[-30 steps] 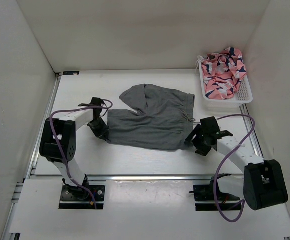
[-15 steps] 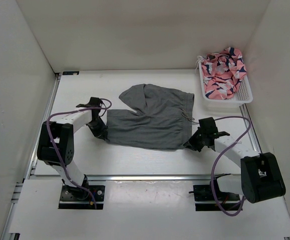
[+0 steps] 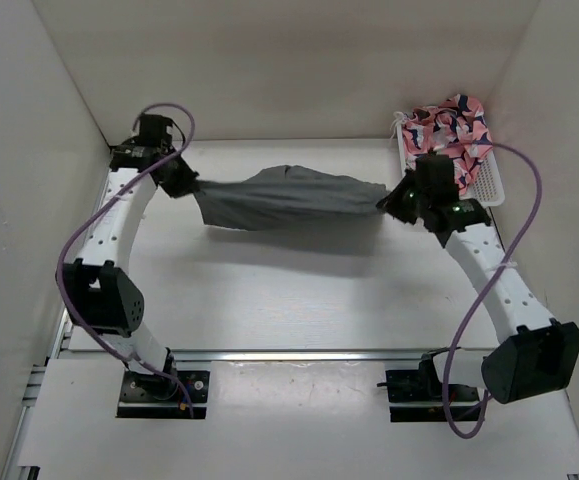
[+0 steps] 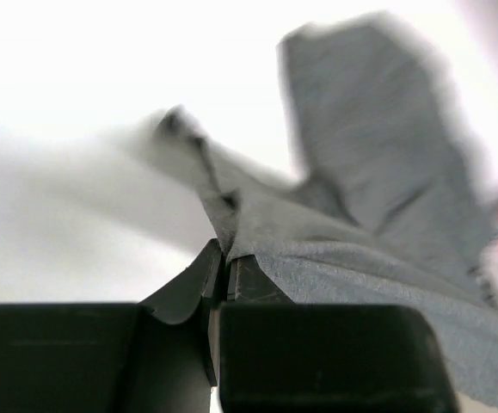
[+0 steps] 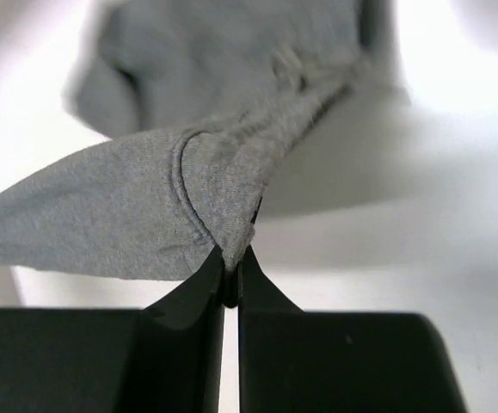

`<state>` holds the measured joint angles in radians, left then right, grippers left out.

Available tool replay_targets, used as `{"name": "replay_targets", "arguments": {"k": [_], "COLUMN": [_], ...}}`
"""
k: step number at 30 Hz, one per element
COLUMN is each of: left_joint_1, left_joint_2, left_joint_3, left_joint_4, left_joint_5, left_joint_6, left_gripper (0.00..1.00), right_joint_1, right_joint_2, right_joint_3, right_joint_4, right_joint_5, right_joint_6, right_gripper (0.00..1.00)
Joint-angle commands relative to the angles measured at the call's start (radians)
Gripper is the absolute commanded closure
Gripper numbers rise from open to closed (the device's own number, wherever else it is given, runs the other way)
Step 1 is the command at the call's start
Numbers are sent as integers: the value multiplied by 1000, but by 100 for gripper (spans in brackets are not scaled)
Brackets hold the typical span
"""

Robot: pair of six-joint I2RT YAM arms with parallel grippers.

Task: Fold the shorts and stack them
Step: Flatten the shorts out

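Note:
The grey shorts [image 3: 284, 200] hang stretched in the air between both arms, above the back half of the table. My left gripper [image 3: 191, 186] is shut on the shorts' left end; in the left wrist view the fabric [image 4: 360, 215] runs out of the pinched fingertips [image 4: 228, 258]. My right gripper [image 3: 389, 203] is shut on the right end, near the waistband. In the right wrist view a fold of grey cloth [image 5: 188, 198] is clamped between the fingers [image 5: 231, 267]. A shadow of the cloth lies on the table beneath.
A white basket [image 3: 489, 188] stands at the back right with pink patterned fabric [image 3: 449, 135] in it, close behind my right gripper. White walls enclose the table on the left, back and right. The arm bases sit at the near edge.
The right gripper closed on the shorts' right edge. Both arms then lifted and moved toward the back, raising the shorts off the table and stretching them between the grippers.

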<state>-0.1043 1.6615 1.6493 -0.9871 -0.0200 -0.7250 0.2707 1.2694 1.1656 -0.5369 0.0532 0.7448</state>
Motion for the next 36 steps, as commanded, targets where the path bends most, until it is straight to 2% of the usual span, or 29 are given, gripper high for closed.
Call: {"name": "replay_targets", "arguments": {"k": [1,3,8,12,16,18,21,24,27,30,32,34,36], "left_joint_1": [35,45,92,101,101,101,101,101,101,101,101,101,110], "left_joint_2": [-182,-239,-420,-538,-569,-580,-591,-591,-548,-447,-327,-217,14], "left_joint_3": [160,246,340,437,597,632,598,440,256,127,72,81,208], "left_joint_4": [-53,-44,-21,-47,-122,-147,-137,-101,-29,20,51,91,91], "left_joint_5": [-52,-52,-83,-135,-193,-215,-215,-203,-175,-156,-132,-123,-98], "left_joint_6": [-11,-11,-21,-7,31,44,65,75,75,75,75,84,126], "left_gripper": [90,90,90,90,90,90,90,90,90,90,90,90,90], "right_joint_1": [-2,-2,-2,-2,-2,-2,-2,-2,-2,-2,-2,-2,-25], "right_joint_2": [-45,-57,-168,-258,-358,-380,-401,-401,-368,-280,-211,-54,178], "right_joint_3": [213,300,503,594,618,605,545,447,350,215,139,120,175], "right_joint_4": [-124,-191,-285,-359,-448,-474,-497,-474,-414,-324,-258,-137,-51], "right_joint_5": [5,-28,-127,-177,-216,-228,-219,-193,-156,-121,-110,-101,-92], "right_joint_6": [-165,-197,-269,-295,-286,-274,-253,-252,-243,-265,-274,-288,-315], "right_gripper": [100,100,100,100,100,100,100,100,100,100,100,100,97]}}
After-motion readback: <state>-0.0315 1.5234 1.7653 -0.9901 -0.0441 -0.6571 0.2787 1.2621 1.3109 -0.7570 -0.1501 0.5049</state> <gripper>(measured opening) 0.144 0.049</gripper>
